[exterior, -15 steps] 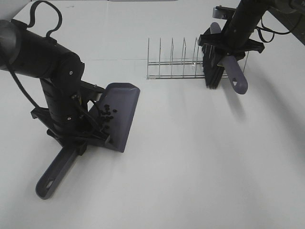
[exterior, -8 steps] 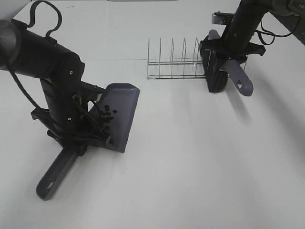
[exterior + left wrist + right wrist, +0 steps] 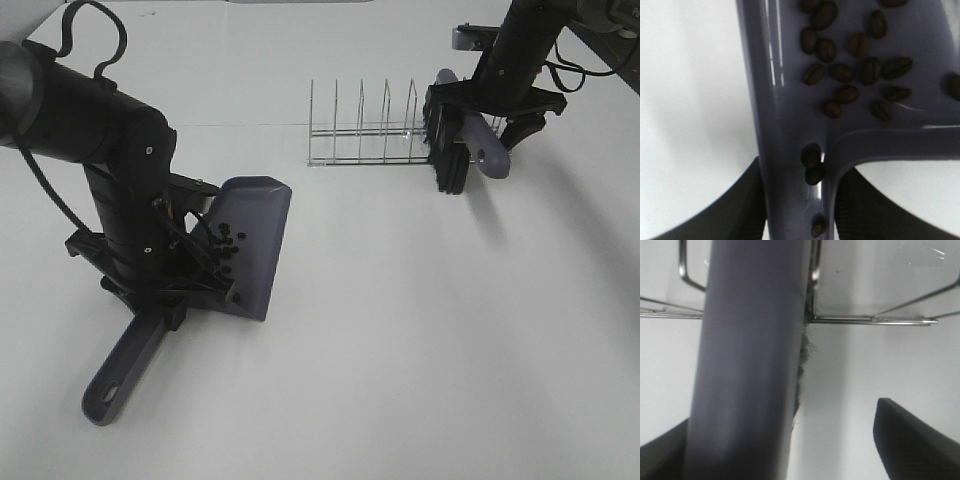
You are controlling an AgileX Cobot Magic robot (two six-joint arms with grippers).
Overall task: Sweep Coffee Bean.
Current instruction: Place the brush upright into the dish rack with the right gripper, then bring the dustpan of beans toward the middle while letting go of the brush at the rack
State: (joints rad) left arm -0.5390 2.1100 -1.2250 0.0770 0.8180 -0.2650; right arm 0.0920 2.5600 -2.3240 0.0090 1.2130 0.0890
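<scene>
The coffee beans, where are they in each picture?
Exterior high: the coffee beans lie in a small dark cluster on the dustpan, left of the middle.
Left wrist: the beans lie spread over the dustpan's tray, a few trailing along its handle.
Right wrist: no beans in it; only the brush handle and wire rack.
Shared landmark: the grey-purple dustpan, in the exterior high and left wrist views.

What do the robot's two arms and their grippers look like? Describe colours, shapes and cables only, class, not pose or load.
Both arms are matte black. The left arm is built of thick rounded cylinders, with a black cable looping above it and another trailing down its outer side. The left gripper is an angular black bracket. The right arm is slimmer, with black cables beside it. The right gripper has broad dark fingers. No markings are visible.
</scene>
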